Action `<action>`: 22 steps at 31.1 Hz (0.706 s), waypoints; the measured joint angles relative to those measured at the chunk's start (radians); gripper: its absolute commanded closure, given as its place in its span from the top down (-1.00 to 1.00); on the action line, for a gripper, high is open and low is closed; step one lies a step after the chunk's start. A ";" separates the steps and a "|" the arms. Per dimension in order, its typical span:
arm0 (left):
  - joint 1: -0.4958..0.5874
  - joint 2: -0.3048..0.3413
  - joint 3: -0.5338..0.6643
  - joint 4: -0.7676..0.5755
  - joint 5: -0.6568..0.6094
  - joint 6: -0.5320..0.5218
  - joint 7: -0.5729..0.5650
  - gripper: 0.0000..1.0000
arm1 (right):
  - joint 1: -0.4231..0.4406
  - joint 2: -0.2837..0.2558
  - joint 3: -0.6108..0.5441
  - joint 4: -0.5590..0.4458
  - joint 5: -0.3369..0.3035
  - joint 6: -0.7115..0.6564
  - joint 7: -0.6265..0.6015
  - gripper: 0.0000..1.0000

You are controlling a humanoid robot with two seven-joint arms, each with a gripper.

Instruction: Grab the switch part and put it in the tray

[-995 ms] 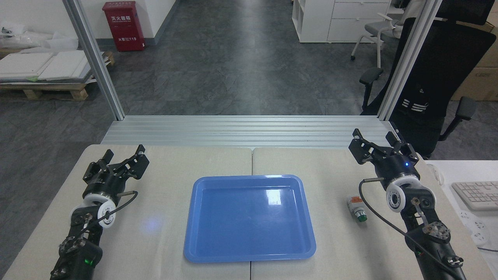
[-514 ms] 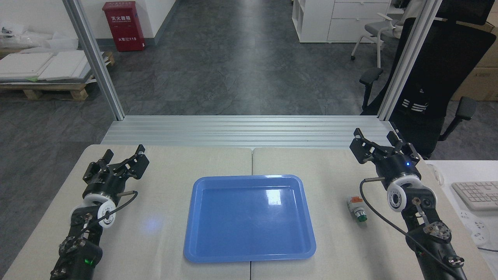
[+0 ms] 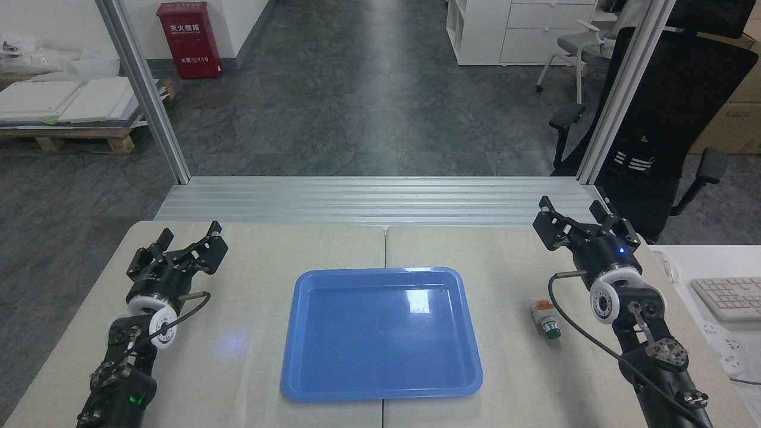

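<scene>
The switch part (image 3: 546, 319) lies on its side on the table, right of the tray, green cap toward me and orange-red block at the back. The blue tray (image 3: 381, 331) sits in the middle of the table with nothing in it. My right gripper (image 3: 575, 217) is open and empty, beyond and slightly right of the switch part, apart from it. Over the table's left side, well clear of the tray, my left gripper (image 3: 189, 236) hangs open and holds nothing.
A white keyboard (image 3: 726, 298) lies on a side desk at the right. A black office chair (image 3: 666, 137) stands behind the right corner. Aluminium frame posts (image 3: 145, 95) rise at the table's back, with a ribbed metal strip (image 3: 374, 199) along the far edge.
The right gripper shifted only a few pixels. Nothing else moved.
</scene>
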 measured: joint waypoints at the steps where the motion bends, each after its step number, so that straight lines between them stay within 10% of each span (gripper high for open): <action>1: 0.000 0.000 0.000 0.000 0.000 0.000 0.000 1.00 | 0.000 0.000 0.000 0.000 0.000 0.000 0.000 0.96; 22: 0.000 0.000 0.000 0.000 0.000 0.001 0.000 1.00 | 0.045 0.022 0.137 0.039 0.083 0.155 0.171 0.96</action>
